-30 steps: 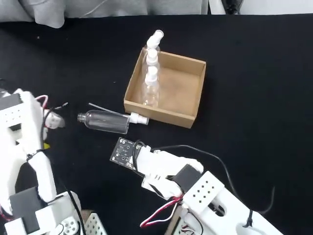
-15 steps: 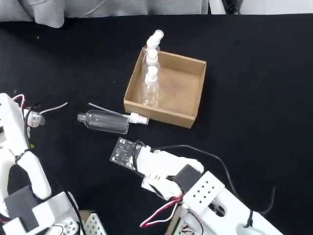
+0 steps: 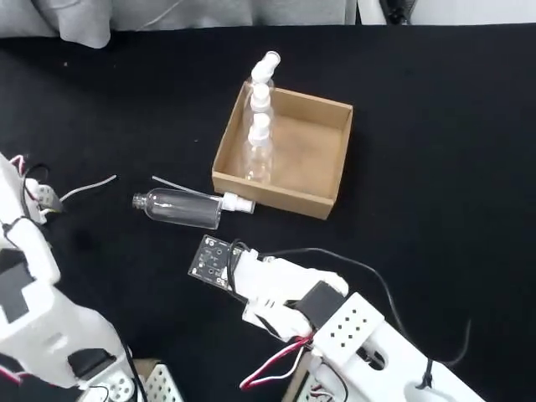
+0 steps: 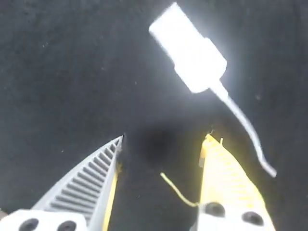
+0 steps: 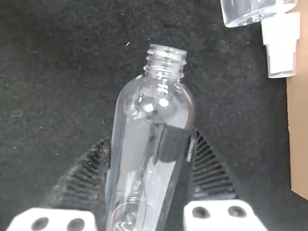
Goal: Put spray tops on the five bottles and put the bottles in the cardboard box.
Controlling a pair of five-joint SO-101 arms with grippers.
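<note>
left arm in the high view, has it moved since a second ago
Yes: the left arm has swung leftward, away from the lying bottle.

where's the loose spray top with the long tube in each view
high view: spray top at the far left edge of the black table, tube pointing toward the lying bottle
left wrist view: spray top just beyond the open left gripper, lying on the table
right wrist view: the second white top beside the cardboard box is a different one
shared landmark: the black table
</note>
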